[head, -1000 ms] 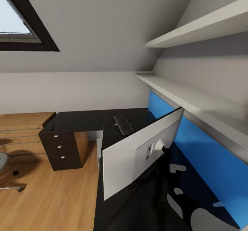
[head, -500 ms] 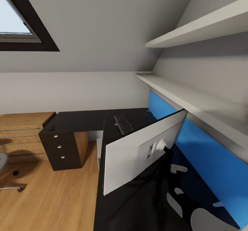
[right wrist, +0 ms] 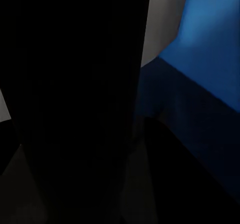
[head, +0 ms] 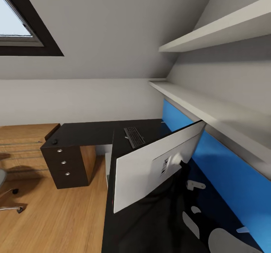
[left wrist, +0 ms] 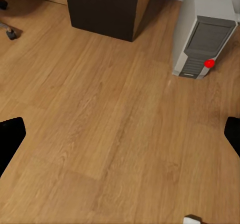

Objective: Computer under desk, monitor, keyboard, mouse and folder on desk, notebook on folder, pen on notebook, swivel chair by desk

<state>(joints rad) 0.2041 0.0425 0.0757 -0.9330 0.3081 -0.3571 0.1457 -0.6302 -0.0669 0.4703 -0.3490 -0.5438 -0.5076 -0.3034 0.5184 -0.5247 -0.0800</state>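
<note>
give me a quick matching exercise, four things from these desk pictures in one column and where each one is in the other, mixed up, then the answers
Things:
1. keyboard
2. mouse
3. computer
4. monitor

Places:
A. standing on the wood floor beside the dark drawer unit
B. nearest the camera on the desk, its pale back showing
C. on the black desk top, beyond the monitor
D. at the far left corner of the desk, above the drawers

Pairs: 1-C, 2-D, 3-A, 4-B
</note>
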